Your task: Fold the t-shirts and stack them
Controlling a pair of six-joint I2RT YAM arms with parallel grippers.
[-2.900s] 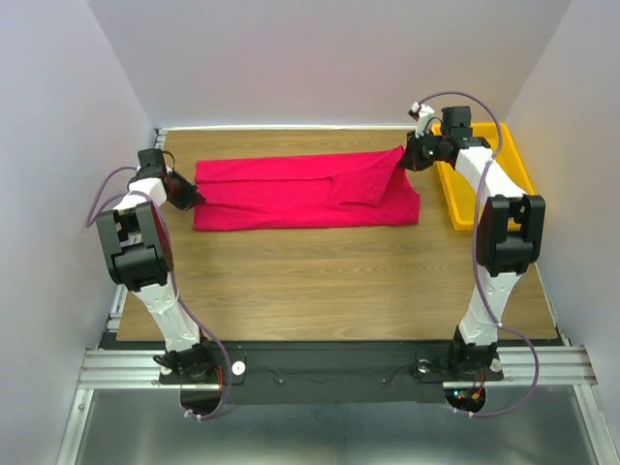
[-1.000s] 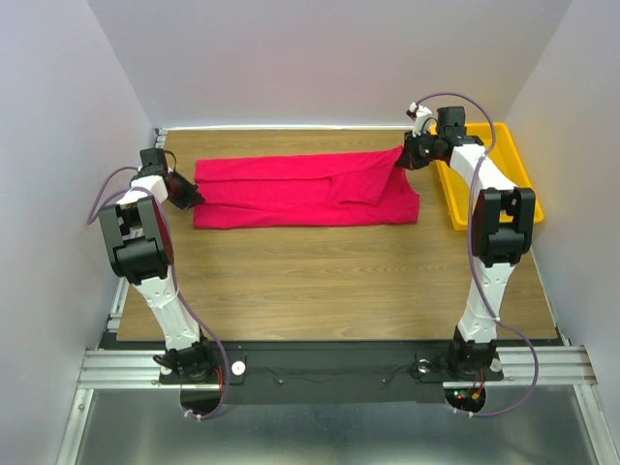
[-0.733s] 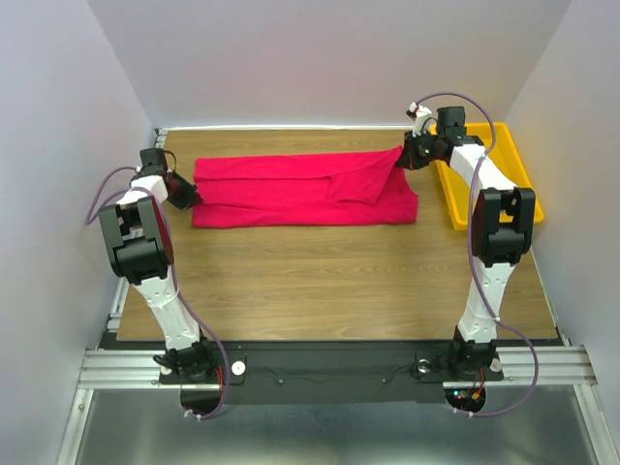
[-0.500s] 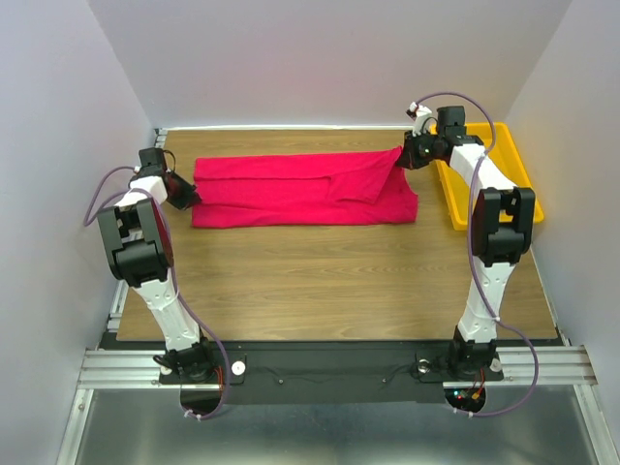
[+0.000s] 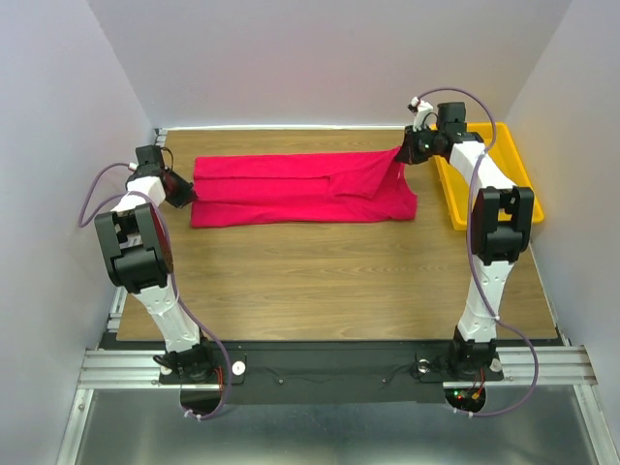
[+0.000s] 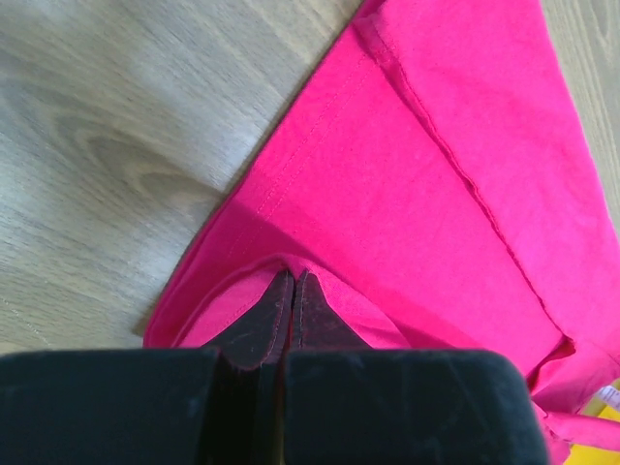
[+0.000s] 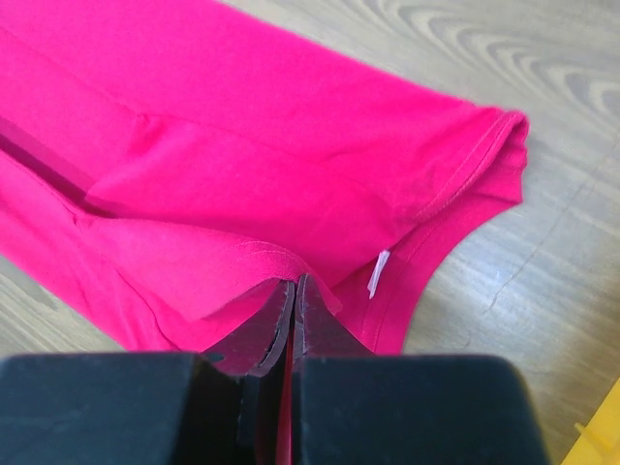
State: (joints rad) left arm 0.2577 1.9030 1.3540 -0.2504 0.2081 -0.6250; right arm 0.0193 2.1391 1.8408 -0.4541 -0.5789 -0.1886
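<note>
A crimson-pink t-shirt lies folded lengthwise as a long band across the far half of the table. My left gripper is shut on the t-shirt's left end, the hem pinched between its tips. At the band's upper right corner my right gripper is shut on the t-shirt's edge and holds it slightly off the wood. In the right wrist view the cloth runs into my shut right gripper, and a small white neck label shows beside it.
A yellow plastic tray stands at the far right edge, close behind the right arm. Grey walls close in the table on the left, back and right. Bare wood stretches from the shirt to the arm bases.
Both grippers have stayed almost in place with the shirt ends in them. The band lies a little straighter and tauter than before.
</note>
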